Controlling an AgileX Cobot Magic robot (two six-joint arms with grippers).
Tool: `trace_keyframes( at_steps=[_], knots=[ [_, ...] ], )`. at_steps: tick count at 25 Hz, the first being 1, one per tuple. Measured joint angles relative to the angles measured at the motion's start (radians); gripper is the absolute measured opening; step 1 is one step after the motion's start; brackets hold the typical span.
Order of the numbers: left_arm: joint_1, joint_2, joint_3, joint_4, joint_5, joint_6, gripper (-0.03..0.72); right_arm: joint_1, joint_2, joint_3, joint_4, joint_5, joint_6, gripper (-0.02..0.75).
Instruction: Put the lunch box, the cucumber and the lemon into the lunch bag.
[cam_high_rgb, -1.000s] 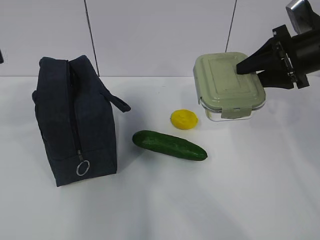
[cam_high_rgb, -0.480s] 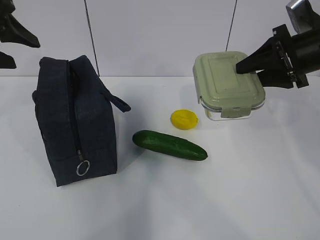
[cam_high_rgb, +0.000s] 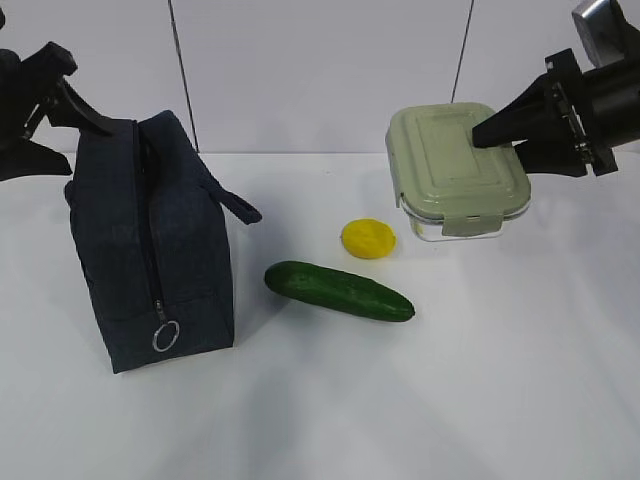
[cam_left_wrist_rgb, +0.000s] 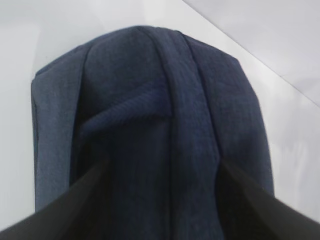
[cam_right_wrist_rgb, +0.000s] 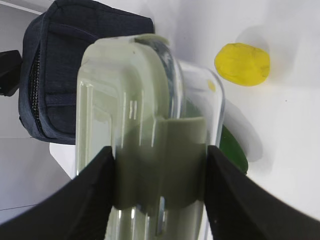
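Observation:
The navy lunch bag (cam_high_rgb: 150, 250) stands at the left, zipper closed, ring pull (cam_high_rgb: 166, 336) at its near end. My left gripper (cam_high_rgb: 58, 132) is open, its fingers straddling the bag's far end; the bag (cam_left_wrist_rgb: 150, 115) fills the left wrist view between my fingers (cam_left_wrist_rgb: 75, 200). My right gripper (cam_high_rgb: 500, 150) is shut on the lunch box (cam_high_rgb: 450, 165) at the back right, one finger on the sage-green lid. In the right wrist view my right gripper (cam_right_wrist_rgb: 160, 155) clamps the lunch box (cam_right_wrist_rgb: 130, 100) at its clip. The cucumber (cam_high_rgb: 338, 290) and lemon (cam_high_rgb: 367, 238) lie on the table between the bag and the box.
The white table (cam_high_rgb: 450, 400) meets a white panelled wall behind. The bag's strap loop (cam_high_rgb: 235, 205) sticks out toward the lemon. The right wrist view also shows the lemon (cam_right_wrist_rgb: 242, 64), part of the cucumber (cam_right_wrist_rgb: 234, 150) and the bag (cam_right_wrist_rgb: 60, 75).
My left gripper has come in from the upper left and dropped to the far end of the lunch bag. The right gripper and lunch box have not moved.

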Motion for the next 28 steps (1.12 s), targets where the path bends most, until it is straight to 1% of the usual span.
trace_keyframes(
  at_steps=[9, 20, 23, 26, 28],
  knots=[
    [0.000, 0.021, 0.000, -0.010, -0.089, 0.010, 0.389, 0.000, 0.000, 0.000, 0.000, 0.000, 0.000, 0.412],
    [0.000, 0.062, -0.006, -0.025, -0.104, 0.032, 0.357, 0.000, 0.000, 0.000, 0.000, 0.000, 0.000, 0.412],
    [0.000, 0.074, -0.008, -0.057, -0.106, 0.032, 0.338, 0.000, 0.000, 0.000, 0.000, 0.000, 0.000, 0.412],
    [0.000, 0.089, -0.008, -0.079, -0.108, 0.036, 0.277, 0.000, 0.000, 0.000, 0.001, 0.000, -0.002, 0.412],
    [0.000, 0.091, -0.008, -0.086, -0.108, 0.036, 0.195, 0.000, 0.000, 0.000, 0.001, 0.000, -0.002, 0.412]
  ],
)
